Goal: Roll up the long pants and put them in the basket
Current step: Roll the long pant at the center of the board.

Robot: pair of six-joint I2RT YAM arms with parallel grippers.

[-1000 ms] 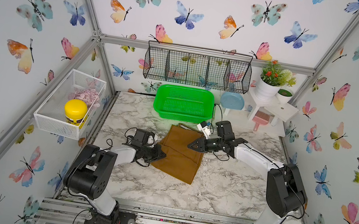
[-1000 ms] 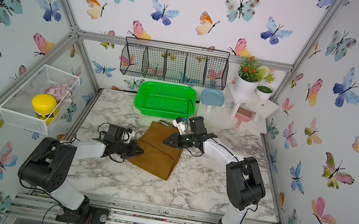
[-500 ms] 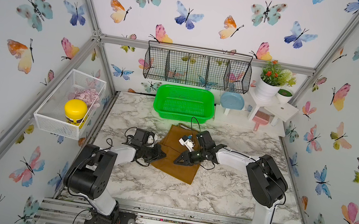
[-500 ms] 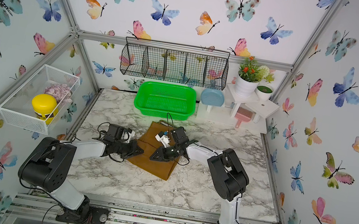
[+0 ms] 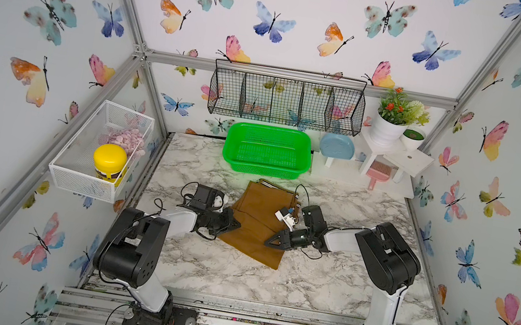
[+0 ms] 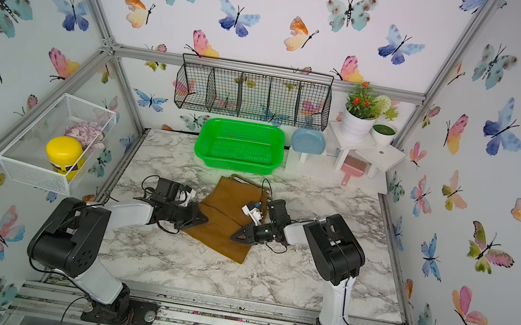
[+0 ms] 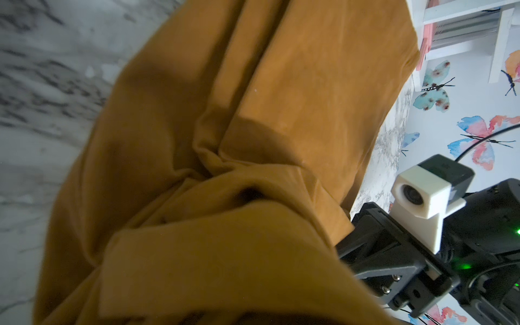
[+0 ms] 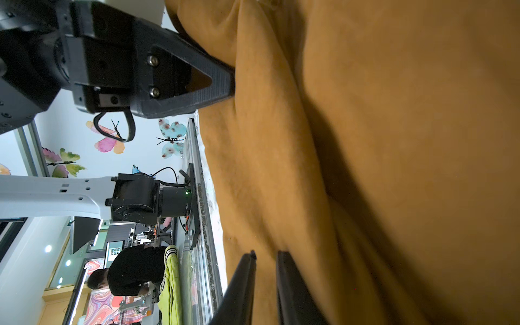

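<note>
I see mustard-brown long pants (image 5: 253, 219) of matt, softly napped cloth, creased, lying on a marble-patterned tabletop (image 5: 303, 285) with a smooth sheen. Behind the pants are a glossy green perforated plastic basket (image 5: 263, 171) and a black wire-mesh metal rack (image 5: 285, 103).

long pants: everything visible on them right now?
The long pants are mustard-brown cloth, soft and matte, folded into a long flat panel on the marble table, with the striped waistband at the far end near the green basket. The left gripper is shut on the edge on its side, bunching folds there. The right gripper is over the cloth, jaws barely apart, grip unclear.
</note>
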